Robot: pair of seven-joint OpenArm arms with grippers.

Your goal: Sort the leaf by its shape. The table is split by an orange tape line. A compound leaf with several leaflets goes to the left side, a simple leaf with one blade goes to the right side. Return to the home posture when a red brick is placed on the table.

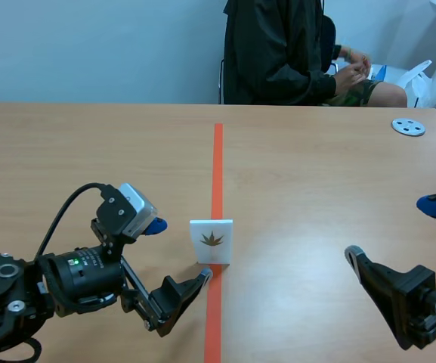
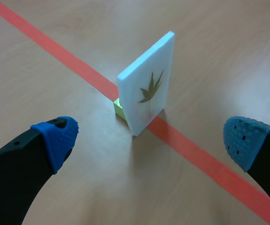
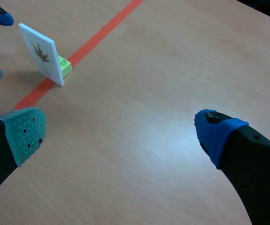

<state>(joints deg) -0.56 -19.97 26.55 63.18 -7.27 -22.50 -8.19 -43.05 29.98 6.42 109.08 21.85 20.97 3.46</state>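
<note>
White card (image 2: 146,89) ahead of left gripper (image 2: 151,138)

Cut off, hidden, too small
The seated person in a dark jacket (image 1: 278,53) is cut by the scene view's top edge. A small lime-green block (image 2: 118,107) sits mostly hidden behind the upright white card (image 2: 142,77). In the scene view the brown leaf print (image 1: 212,239) is too small to count its leaflets, and the grey round disc (image 1: 408,126) at upper right is too small to identify.
</note>
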